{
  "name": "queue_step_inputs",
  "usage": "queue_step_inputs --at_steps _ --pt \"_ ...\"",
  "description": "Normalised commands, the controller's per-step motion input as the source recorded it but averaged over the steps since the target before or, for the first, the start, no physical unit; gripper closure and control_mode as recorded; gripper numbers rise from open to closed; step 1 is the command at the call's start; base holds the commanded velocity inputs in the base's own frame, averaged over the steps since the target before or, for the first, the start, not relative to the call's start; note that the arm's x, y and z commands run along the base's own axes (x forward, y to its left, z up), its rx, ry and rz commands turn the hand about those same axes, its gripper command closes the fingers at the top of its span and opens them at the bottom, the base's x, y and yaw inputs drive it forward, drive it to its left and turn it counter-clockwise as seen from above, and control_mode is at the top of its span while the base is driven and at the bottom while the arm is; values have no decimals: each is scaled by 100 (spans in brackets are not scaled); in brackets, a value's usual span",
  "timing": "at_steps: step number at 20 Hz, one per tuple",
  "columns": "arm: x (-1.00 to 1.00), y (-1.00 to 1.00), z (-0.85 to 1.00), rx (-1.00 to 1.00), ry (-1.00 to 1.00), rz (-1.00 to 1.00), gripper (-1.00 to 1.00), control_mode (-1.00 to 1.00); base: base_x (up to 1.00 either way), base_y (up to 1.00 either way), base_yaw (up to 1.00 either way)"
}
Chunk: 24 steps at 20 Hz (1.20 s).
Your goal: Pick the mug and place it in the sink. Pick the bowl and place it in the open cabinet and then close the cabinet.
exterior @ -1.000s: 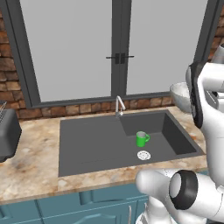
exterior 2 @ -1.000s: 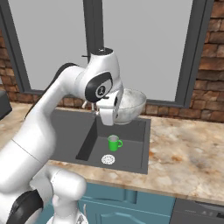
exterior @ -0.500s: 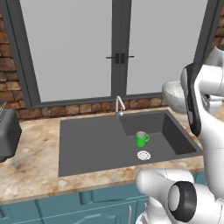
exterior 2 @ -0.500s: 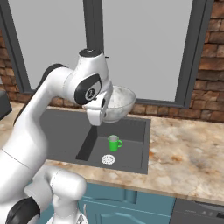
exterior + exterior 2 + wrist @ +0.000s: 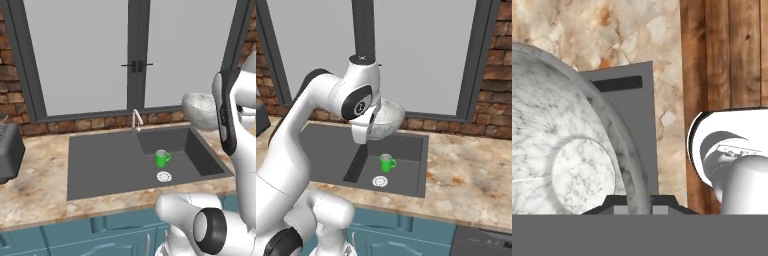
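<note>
The grey marbled bowl (image 5: 388, 117) hangs in the air over the back right of the sink (image 5: 331, 150), and my gripper (image 5: 369, 126) is shut on its rim. In the left base view the bowl (image 5: 199, 109) shows beside my upper arm, above the counter. In the hand view the bowl (image 5: 562, 150) looms large at the left, its rim pinched at my gripper (image 5: 637, 202). The green mug (image 5: 161, 158) stands upright on the floor of the sink (image 5: 105, 162), beside the round drain (image 5: 164, 176); the mug (image 5: 387, 162) is well below the bowl. The cabinet is out of view.
A chrome faucet (image 5: 136, 120) stands at the sink's back edge, under a dark-framed window. A dark appliance (image 5: 7, 155) sits on the counter at far left. Marble counter (image 5: 466, 175) stretches right of the sink. Teal lower cabinets (image 5: 75, 235) run below.
My arm has swung the bowl a little to the left in the right base view and turned the hand. The mug has stayed where it was.
</note>
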Motion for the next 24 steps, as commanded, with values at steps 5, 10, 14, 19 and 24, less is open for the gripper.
queue_step_inputs --at_steps 5,10,14,19,24 --pt "0 0 0 0 0 0 100 100 -97 3 7" --pt "0 0 0 0 0 0 100 100 -66 48 12" --pt "0 0 0 0 0 0 100 100 -3 74 39" --pt "0 0 0 0 0 0 100 100 0 63 47" --pt "0 0 0 0 0 0 100 100 0 43 47"
